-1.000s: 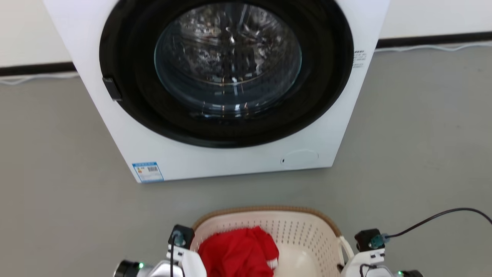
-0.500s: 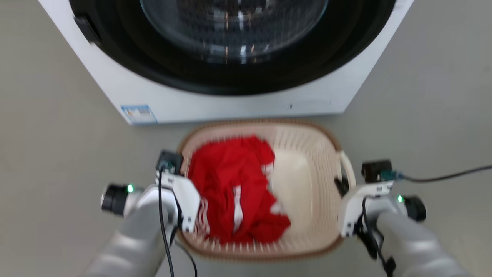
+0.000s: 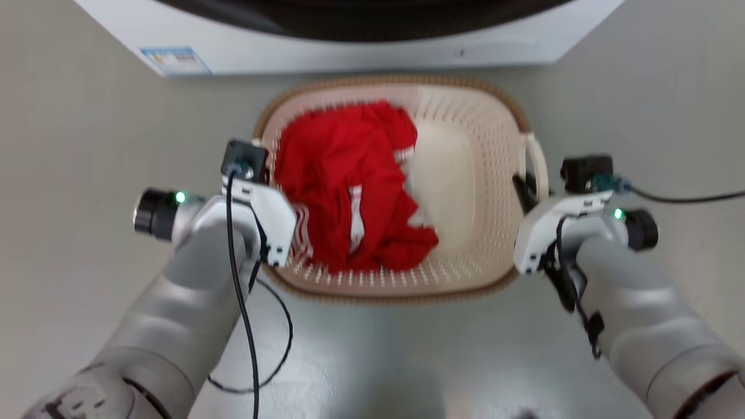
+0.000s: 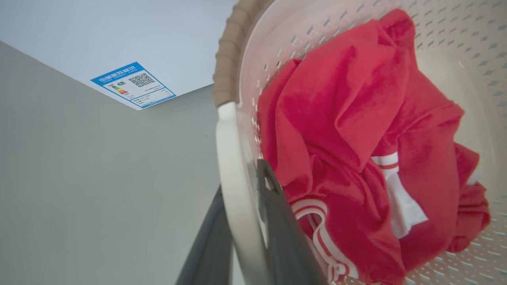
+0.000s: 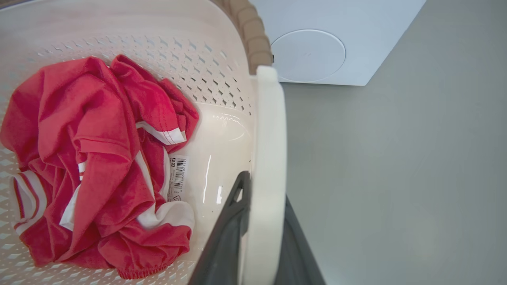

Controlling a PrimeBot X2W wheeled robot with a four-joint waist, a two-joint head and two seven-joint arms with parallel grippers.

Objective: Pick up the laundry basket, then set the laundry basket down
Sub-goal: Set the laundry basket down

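Observation:
The laundry basket point(image 3: 465, 174) is cream-white with a brown rim and sits just in front of the washing machine. A red garment point(image 3: 349, 174) with white stripes is bunched in its left half. My left gripper point(image 3: 263, 171) is shut on the basket's left loop handle point(image 4: 233, 198), with one dark finger on each side of it. On the other side my right gripper point(image 3: 525, 195) is shut on the right loop handle point(image 5: 269, 138) in the same way. I cannot tell whether the basket's base touches the floor.
The white washing machine point(image 3: 349, 49), with a blue label point(image 4: 132, 85) at its lower left corner, stands directly behind the basket. A black cable point(image 3: 687, 198) runs off to the right from my right wrist. Grey floor point(image 3: 87, 116) lies on both sides.
The head camera has tilted downward, so the basket and both arms now appear higher and more fully in view. Both grippers keep their hold on the handles.

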